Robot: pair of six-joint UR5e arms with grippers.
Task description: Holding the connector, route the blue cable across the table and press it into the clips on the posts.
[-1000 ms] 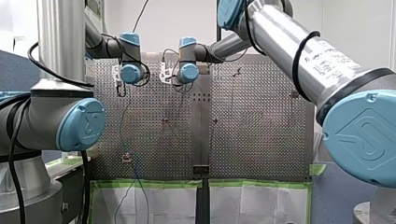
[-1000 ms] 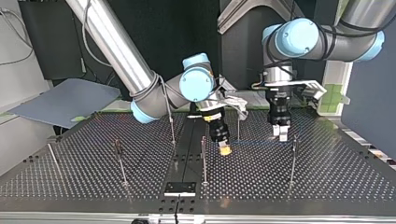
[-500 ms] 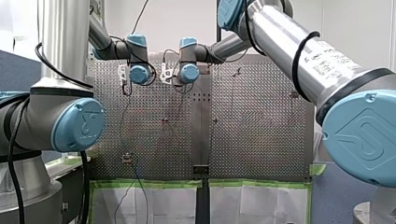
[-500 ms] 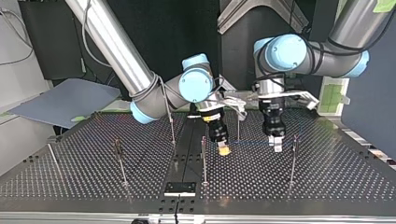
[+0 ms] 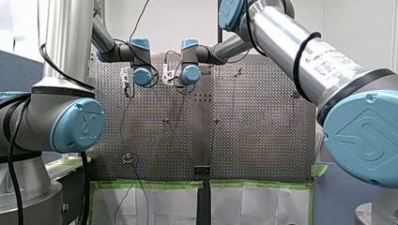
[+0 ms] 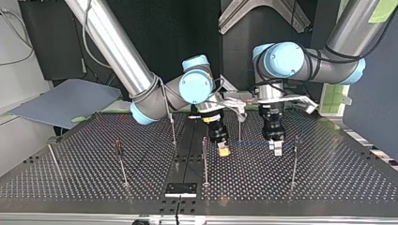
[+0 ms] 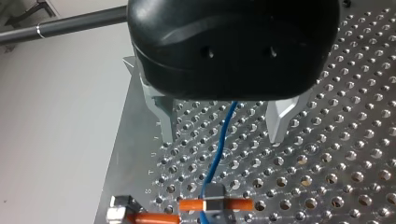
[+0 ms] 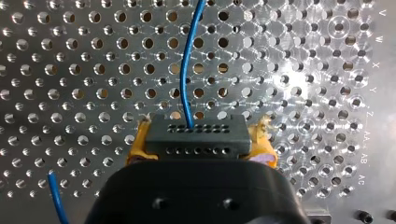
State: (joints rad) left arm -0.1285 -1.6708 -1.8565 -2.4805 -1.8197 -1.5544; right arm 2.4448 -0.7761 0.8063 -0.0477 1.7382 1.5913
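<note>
My right jaws are closed on the connector (image 8: 194,137). Its black block, with two rows of small holes, is squeezed between the yellow pads (image 8: 136,148), one at each end. The blue cable (image 8: 187,70) leaves the connector's upper row and runs straight ahead of it, above the perforated surface (image 8: 303,70). A second short stretch of blue cable shows off to one side of the connector, nearer the camera.

In the top view my right arm (image 6: 117,51) enters from the upper left and carries the connector low over the surface. My left arm (image 6: 284,58) hangs to the connector's right, near it but apart. A thin, roughly level blue line of cable joins the two.

My left jaws stand wide. The two metal fingers (image 7: 164,119) are well apart, and the cable passes between them, touching neither as far as I can see. Past the fingers it reaches a small dark block (image 7: 214,198) with an orange bar on each side (I cannot tell from this view whether that is the connector or a clip).

In the top view, thin upright posts (image 6: 205,161) stand around the connector. One is just at its left, one between it and my left jaws, one past my left jaws, and others well off to its left. Whether the cable sits in any clip I cannot tell.
</note>
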